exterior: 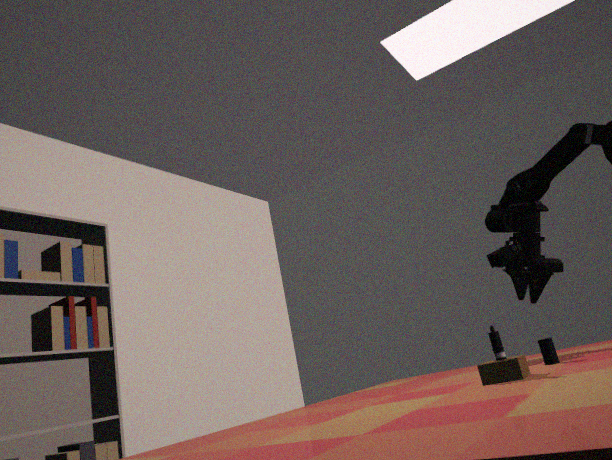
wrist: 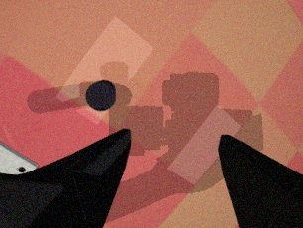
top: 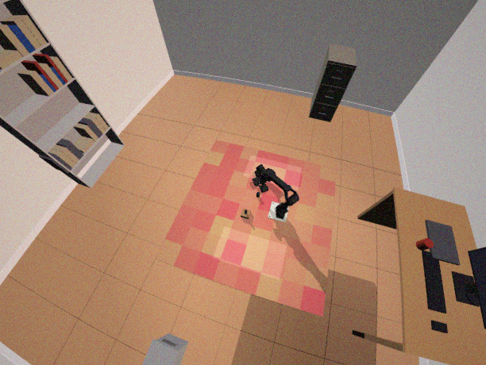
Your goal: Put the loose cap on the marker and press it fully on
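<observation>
The black cap (top: 258, 194) (exterior: 549, 351) (wrist: 101, 95) stands upright on the patterned surface; in the wrist view it is a dark disc, up and left of the fingertips. The dark marker (top: 245, 212) (exterior: 496, 345) stands upright, narrow tip up, in the wooden holder block (top: 243, 217) (exterior: 502, 371), separate from the cap. My gripper (exterior: 527, 301) (wrist: 174, 139) points down, open and empty, well above the cap's height and offset from it. The marker and block are outside the wrist view.
The arm's white base plate (top: 272, 212) (wrist: 14, 161) lies near the block, and its corner shows at the wrist view's left edge. Arm shadows fall across the surface around the cap. A bookshelf, a filing cabinet (top: 333, 83) and a desk (top: 414, 309) stand farther off.
</observation>
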You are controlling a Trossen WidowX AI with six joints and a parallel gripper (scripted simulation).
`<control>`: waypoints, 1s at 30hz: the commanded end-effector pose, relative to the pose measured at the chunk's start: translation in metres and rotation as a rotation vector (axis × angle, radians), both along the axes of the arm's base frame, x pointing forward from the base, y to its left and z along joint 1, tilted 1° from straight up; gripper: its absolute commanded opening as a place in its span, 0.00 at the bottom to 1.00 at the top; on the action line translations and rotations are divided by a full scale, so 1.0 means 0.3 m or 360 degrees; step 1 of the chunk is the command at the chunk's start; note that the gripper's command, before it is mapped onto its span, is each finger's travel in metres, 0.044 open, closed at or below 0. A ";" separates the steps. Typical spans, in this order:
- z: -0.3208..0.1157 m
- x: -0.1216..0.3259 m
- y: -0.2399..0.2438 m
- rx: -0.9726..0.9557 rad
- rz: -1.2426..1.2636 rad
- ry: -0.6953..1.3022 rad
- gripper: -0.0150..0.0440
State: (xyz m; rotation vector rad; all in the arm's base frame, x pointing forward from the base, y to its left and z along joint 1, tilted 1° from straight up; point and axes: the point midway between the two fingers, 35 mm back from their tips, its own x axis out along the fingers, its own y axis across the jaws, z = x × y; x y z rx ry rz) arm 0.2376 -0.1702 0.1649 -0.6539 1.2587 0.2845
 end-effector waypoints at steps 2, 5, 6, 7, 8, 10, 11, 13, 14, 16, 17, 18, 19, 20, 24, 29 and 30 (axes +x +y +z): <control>-0.062 -0.039 0.133 0.0174 0.0414 0.0519 0.67; -0.062 -0.026 0.140 0.0174 0.0414 0.0519 0.67; -0.062 -0.026 0.140 0.0174 0.0414 0.0519 0.67; -0.062 -0.026 0.140 0.0174 0.0414 0.0519 0.67; -0.062 -0.026 0.140 0.0174 0.0414 0.0519 0.67; -0.062 -0.026 0.140 0.0174 0.0414 0.0519 0.67; -0.068 -0.025 0.139 0.0174 0.0414 0.0519 0.67; -0.120 -0.024 0.138 0.0174 0.0414 0.0519 0.67; -0.153 -0.024 0.138 0.0174 0.0414 0.0519 0.67; -0.179 -0.025 0.139 0.0174 0.0414 0.0519 0.67; -0.179 -0.025 0.139 0.0174 0.0414 0.0519 0.67; -0.179 -0.025 0.139 0.0174 0.0414 0.0519 0.67; -0.179 -0.025 0.139 0.0174 0.0414 0.0519 0.67; -0.183 -0.025 0.139 0.0174 0.0414 0.0519 0.67; -0.229 -0.021 0.136 0.0174 0.0414 0.0519 0.67; -0.237 -0.021 0.136 0.0174 0.0414 0.0519 0.67; -0.242 -0.020 0.136 0.0174 0.0414 0.0519 0.67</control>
